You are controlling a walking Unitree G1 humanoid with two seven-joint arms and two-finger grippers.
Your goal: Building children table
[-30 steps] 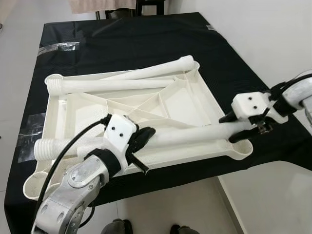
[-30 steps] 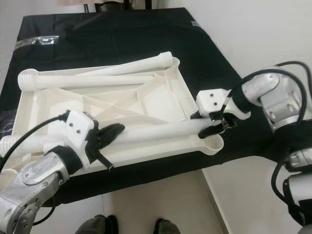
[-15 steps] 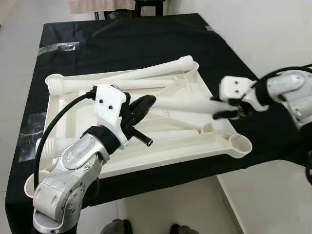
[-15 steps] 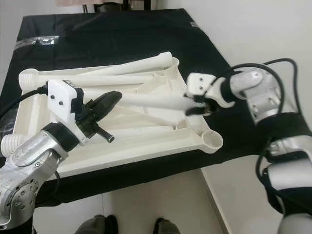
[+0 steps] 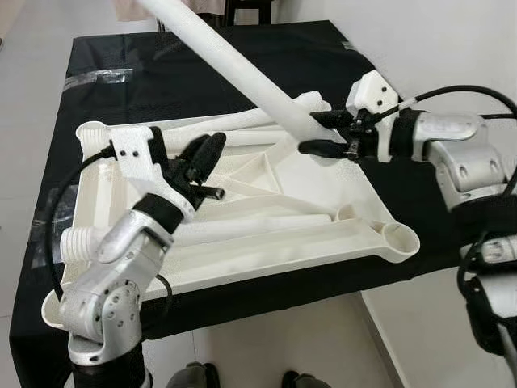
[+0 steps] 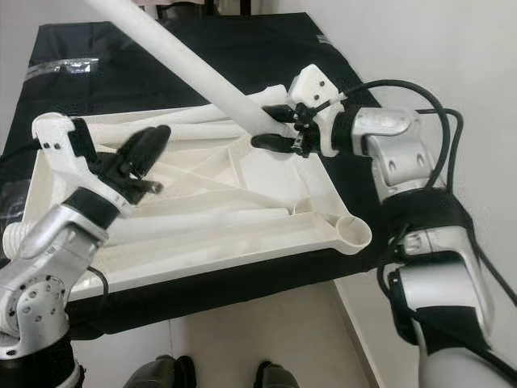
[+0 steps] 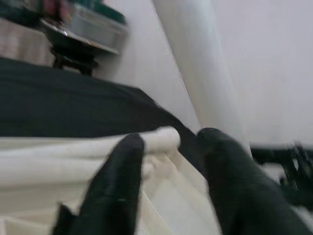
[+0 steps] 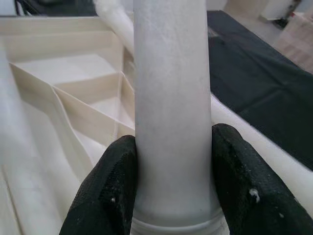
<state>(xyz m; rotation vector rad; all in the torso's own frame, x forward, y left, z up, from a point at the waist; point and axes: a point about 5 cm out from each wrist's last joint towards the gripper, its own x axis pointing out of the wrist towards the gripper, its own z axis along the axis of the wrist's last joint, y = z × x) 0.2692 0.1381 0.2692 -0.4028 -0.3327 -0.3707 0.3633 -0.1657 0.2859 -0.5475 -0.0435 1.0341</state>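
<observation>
Right end effector (image 5: pixel 319 133) clamped near the threaded end of the long white plastic table leg (image 5: pixel 234 66), raised over the upturned white plastic table's (image 5: pixel 266 242) far right corner (stiff, light, slippery); left end effector (image 5: pixel 206 166) apart.

Two silver jointed arms with black bands at the wrists, each ending in a white angular wrist block with two dark screw dots, a looping black cable, and a left gripper (image 5: pixel 202 158) and right gripper (image 5: pixel 317 133) of two long black fingers.
</observation>
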